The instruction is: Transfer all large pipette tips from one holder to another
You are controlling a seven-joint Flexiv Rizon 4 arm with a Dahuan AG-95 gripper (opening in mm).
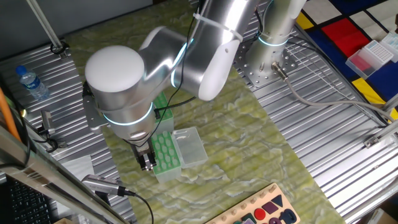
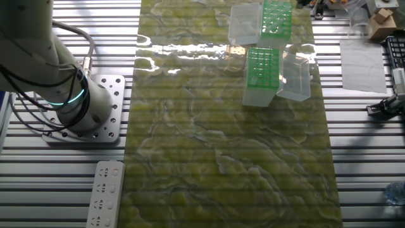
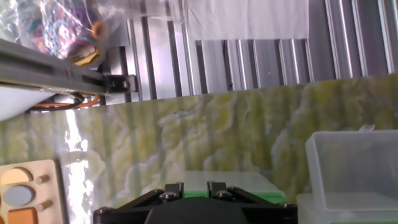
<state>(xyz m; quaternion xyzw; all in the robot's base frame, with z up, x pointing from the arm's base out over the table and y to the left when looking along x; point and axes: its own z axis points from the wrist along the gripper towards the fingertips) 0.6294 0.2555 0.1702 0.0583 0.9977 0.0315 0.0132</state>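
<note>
Two green racks stand on the mat. The near rack (image 2: 261,65) and the far rack (image 2: 276,17) both show rows of pale dots, the large pipette tips (image 2: 261,58). In one fixed view my gripper (image 1: 147,162) hangs just left of a green rack (image 1: 165,152), well above its top. The hand view shows my gripper (image 3: 195,187) at the bottom edge, with a narrow gap between the fingers (image 3: 171,189) and only the green rack edge (image 3: 227,180) showing through. I see nothing held, and the fingertips are hidden.
A clear plastic lid (image 1: 190,147) lies against the rack's right side and shows as a clear lid (image 3: 351,168) in the hand view. Another clear lid (image 2: 295,76) stands by the near rack. A wooden shape board (image 1: 261,210) and a water bottle (image 1: 31,82) sit on the table's edges.
</note>
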